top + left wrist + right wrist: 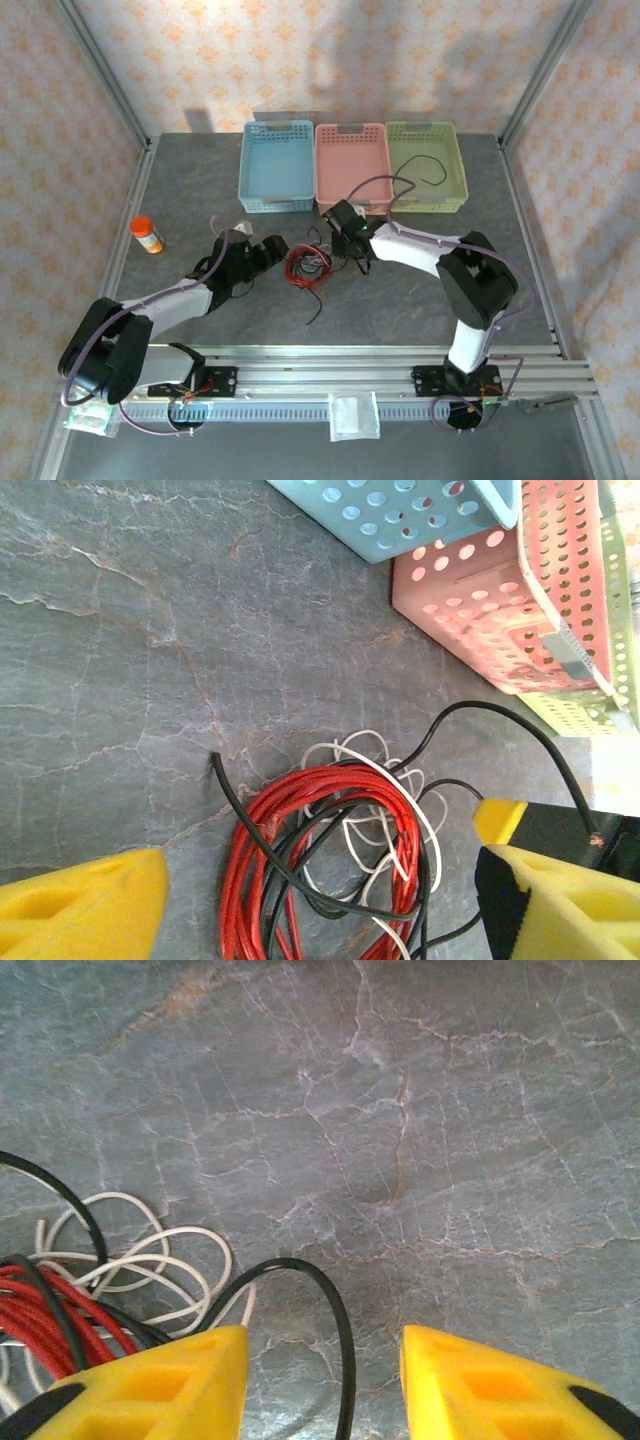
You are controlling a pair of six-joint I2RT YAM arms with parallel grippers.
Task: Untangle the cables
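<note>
Left wrist view first: nearest us the left fingers (80,905) stand wide apart and grip nothing. The cables (325,865) lie on the grey table (130,660) between them, a red coil tangled with black and whitish strands. Beyond the coil a black strand arcs toward the pink basket (480,590), with the blue basket (400,510) beside it. On the right wrist view the right fingers (150,1385) are parted, clamped on nothing. A black loop of the cables (110,1290) curves into the gap beside the left-hand finger. From above we see the cables (308,265) near the table's middle, between the two arms' ends, both close beside them. Farther back an orange bottle (147,234) stands at the left, well apart. Blue, pink and green baskets line the far edge, and a black wire (422,158) lies in the green basket (455,195).
</note>
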